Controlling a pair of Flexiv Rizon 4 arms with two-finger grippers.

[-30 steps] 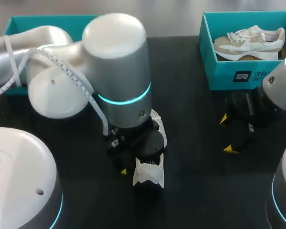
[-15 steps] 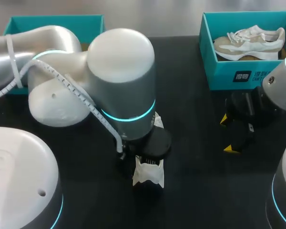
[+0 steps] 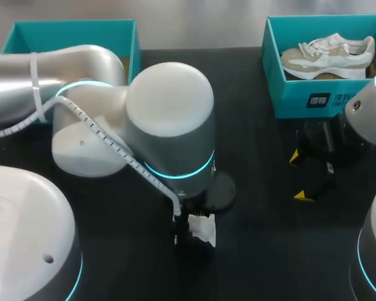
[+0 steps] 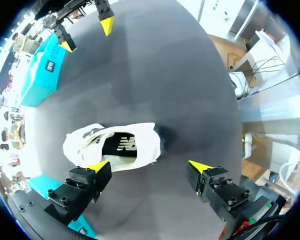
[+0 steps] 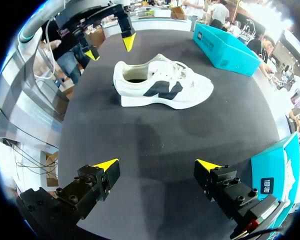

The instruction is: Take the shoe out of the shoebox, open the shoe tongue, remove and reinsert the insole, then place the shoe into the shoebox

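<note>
Your shoe [image 3: 200, 229] lies on the worktop [image 3: 257, 257] at the lower middle of the frame, mostly hidden under the left arm. The left fingers [image 4: 97, 166] stand apart, with the shoe just ahead of them. The right fingers [image 3: 304, 196] are also apart, at middle right, holding nothing. A 2nd shoe [image 3: 329, 55] sits in the box [image 3: 288, 97] at upper right.

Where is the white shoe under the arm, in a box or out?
Out: the shoe sits upright on the black table, no box walls around it.
</note>
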